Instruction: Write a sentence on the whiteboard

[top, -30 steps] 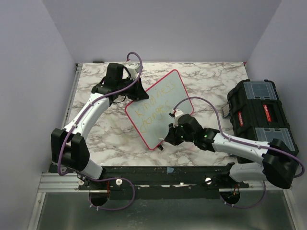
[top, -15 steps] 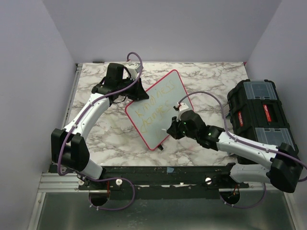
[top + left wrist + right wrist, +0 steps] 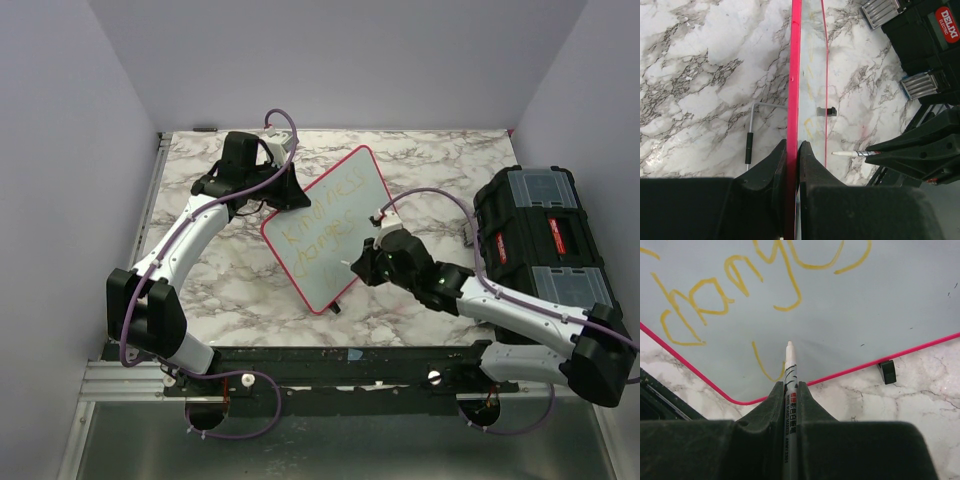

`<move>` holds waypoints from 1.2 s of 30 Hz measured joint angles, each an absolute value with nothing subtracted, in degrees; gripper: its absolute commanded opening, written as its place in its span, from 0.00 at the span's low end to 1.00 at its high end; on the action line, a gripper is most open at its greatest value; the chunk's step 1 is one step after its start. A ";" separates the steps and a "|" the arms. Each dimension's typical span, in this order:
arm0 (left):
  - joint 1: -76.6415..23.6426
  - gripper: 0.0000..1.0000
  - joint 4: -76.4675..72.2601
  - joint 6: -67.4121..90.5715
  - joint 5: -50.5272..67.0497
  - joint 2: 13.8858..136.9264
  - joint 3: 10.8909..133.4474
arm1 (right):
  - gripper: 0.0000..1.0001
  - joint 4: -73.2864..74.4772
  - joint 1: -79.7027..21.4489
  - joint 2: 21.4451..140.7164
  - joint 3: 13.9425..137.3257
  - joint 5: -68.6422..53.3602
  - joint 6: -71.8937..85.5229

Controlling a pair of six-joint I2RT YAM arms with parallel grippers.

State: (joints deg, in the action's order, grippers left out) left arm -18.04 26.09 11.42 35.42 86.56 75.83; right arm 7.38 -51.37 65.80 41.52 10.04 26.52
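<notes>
I read left gripper (image 3: 792, 150) pinching the whiteboard (image 3: 330, 240) by its red frame | right gripper (image 3: 789, 392) clamped on a marker (image 3: 789, 365), tip over the board's lower corner, contact unclear | sentence (image 3: 322, 222) yellow, two lines and a third begun | board mid-frame on marble table (image 3: 200, 270) | black toolbox (image 3: 540, 235) at right | lilac walls (image 3: 60, 150)

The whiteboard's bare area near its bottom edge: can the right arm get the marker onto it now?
Probably yes: the right gripper holds the marker with its tip right at that bare area of the whiteboard, and nothing lies between them.
</notes>
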 measured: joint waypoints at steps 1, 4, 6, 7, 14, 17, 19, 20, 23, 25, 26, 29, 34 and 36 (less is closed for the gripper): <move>-18.04 0.00 26.09 11.42 35.38 86.56 75.83 | 0.01 7.35 -51.37 66.22 41.52 10.02 26.59; -18.09 0.00 26.11 11.42 35.27 86.54 75.83 | 0.01 7.33 -51.37 67.26 41.52 10.02 26.96; -18.13 0.00 26.15 11.44 35.20 86.52 75.83 | 0.01 7.20 -51.37 67.85 41.52 10.02 27.03; -18.13 0.00 26.17 11.44 35.16 86.50 75.83 | 0.01 7.03 -51.37 68.18 41.50 10.00 27.05; -18.15 0.00 26.22 11.29 35.09 86.41 75.83 | 0.00 5.85 -51.37 70.96 41.50 9.93 27.07; -18.15 0.00 26.22 11.11 35.11 86.35 75.83 | 0.01 5.56 -51.37 71.11 41.39 9.93 27.11; -18.15 0.00 26.22 10.92 35.09 86.35 75.83 | 0.01 5.23 -51.37 71.13 41.17 9.93 27.27; -18.15 0.00 26.22 10.90 35.09 86.35 75.83 | 0.01 5.08 -51.37 71.13 41.04 9.93 27.40; -18.15 0.00 26.26 10.72 35.09 86.35 75.83 | 0.01 4.43 -51.37 71.07 40.51 9.89 27.68; -18.15 0.00 26.26 10.63 35.09 86.35 75.83 | 0.01 4.12 -51.37 70.98 40.21 9.87 28.03; -18.15 0.00 26.26 10.63 35.09 86.35 75.83 | 0.01 4.10 -51.37 70.94 40.10 9.82 28.10; -18.15 0.00 26.26 10.52 35.09 86.30 75.83 | 0.01 4.38 -51.37 70.94 39.00 9.37 28.69; -18.17 0.00 26.26 10.55 34.94 85.93 75.83 | 0.01 6.57 -51.37 70.98 36.34 8.54 29.98; -18.41 0.00 26.26 10.55 34.68 85.91 75.85 | 0.01 7.27 -51.37 70.87 35.97 8.47 30.44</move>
State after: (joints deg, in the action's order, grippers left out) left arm -18.41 26.26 10.55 34.68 85.91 75.85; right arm 7.27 -51.37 70.87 35.97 8.47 30.44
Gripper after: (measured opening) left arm 0.113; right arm 0.109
